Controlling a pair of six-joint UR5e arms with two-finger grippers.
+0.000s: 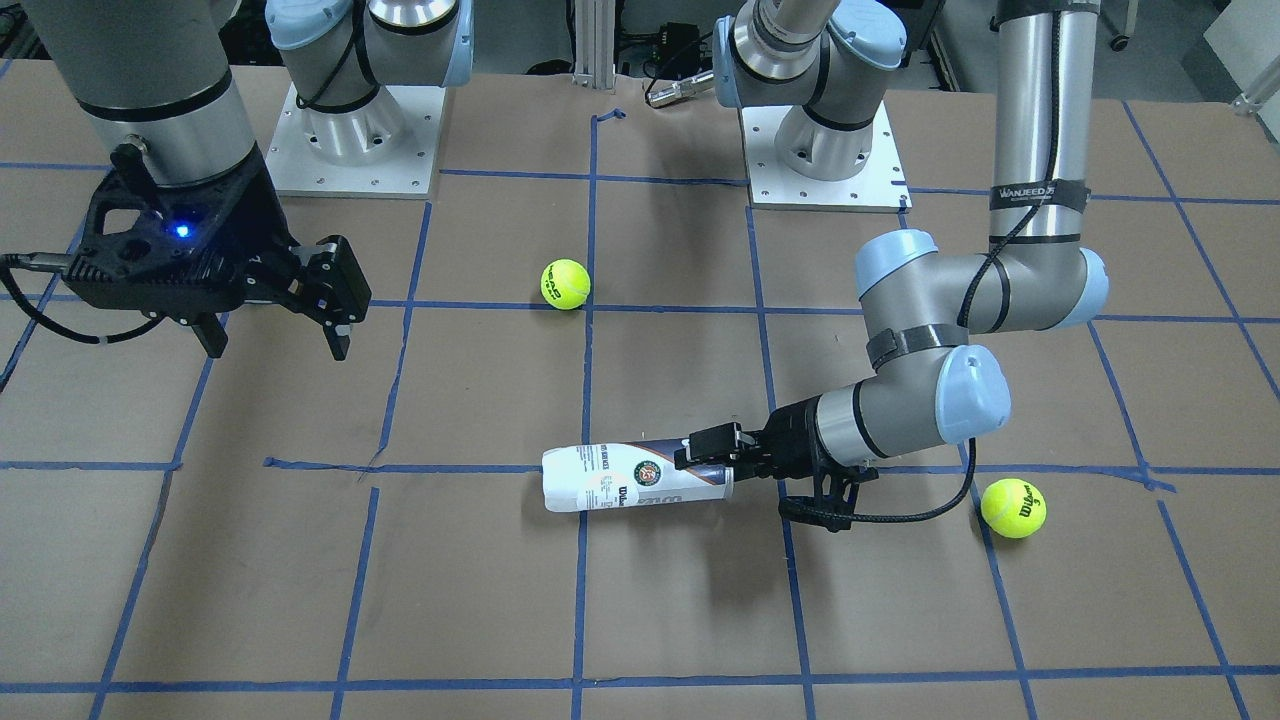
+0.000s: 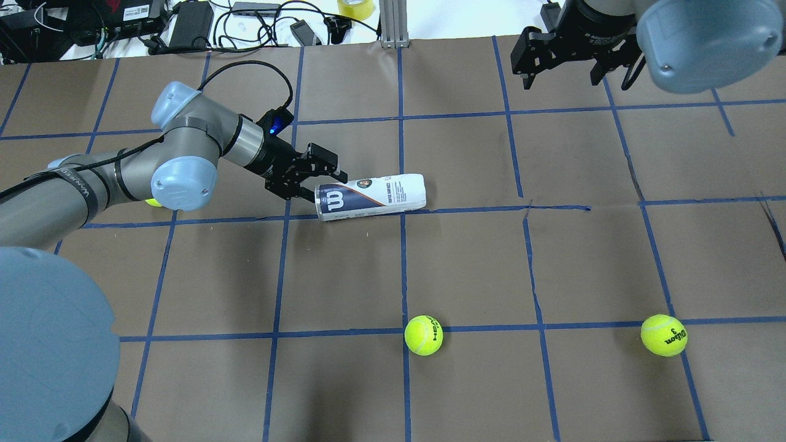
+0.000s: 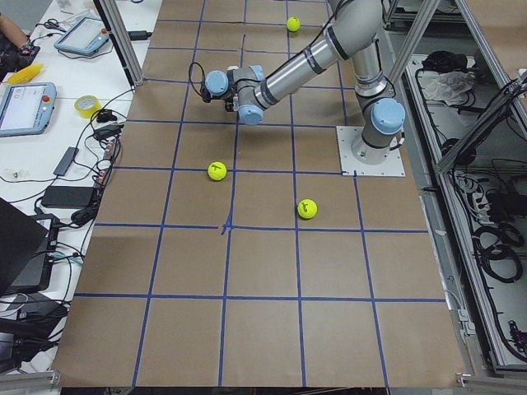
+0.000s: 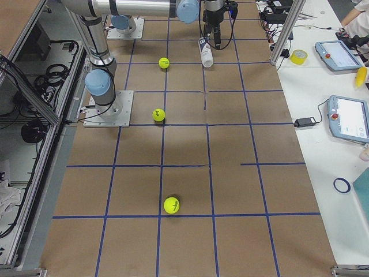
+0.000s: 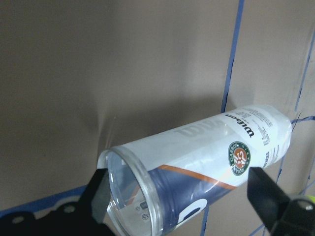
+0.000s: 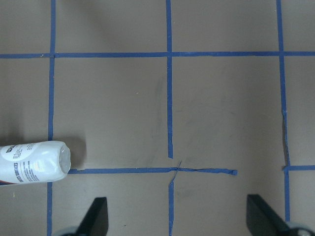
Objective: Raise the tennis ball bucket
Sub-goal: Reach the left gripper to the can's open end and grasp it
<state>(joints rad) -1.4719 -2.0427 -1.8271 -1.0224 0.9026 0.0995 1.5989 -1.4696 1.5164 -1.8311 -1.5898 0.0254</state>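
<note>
The tennis ball bucket (image 1: pixel 635 480) lies on its side on the brown table, a clear can with a white and navy label and an orange stripe. It also shows in the overhead view (image 2: pixel 371 196) and the left wrist view (image 5: pixel 197 167). My left gripper (image 2: pixel 316 181) is open at the can's clear-rimmed end, one finger on each side of it, low over the table. In the left wrist view the fingers (image 5: pixel 98 196) stand apart from the can's wall. My right gripper (image 2: pixel 562 80) is open and empty, far from the can, high over the table. The can's closed end shows in the right wrist view (image 6: pixel 32 162).
One tennis ball (image 2: pixel 424 335) lies nearer the robot than the can. Another (image 2: pixel 664 335) lies on the right side. A third (image 1: pixel 1013 508) lies by my left forearm. Blue tape lines grid the table. Cables and boxes sit beyond the far edge.
</note>
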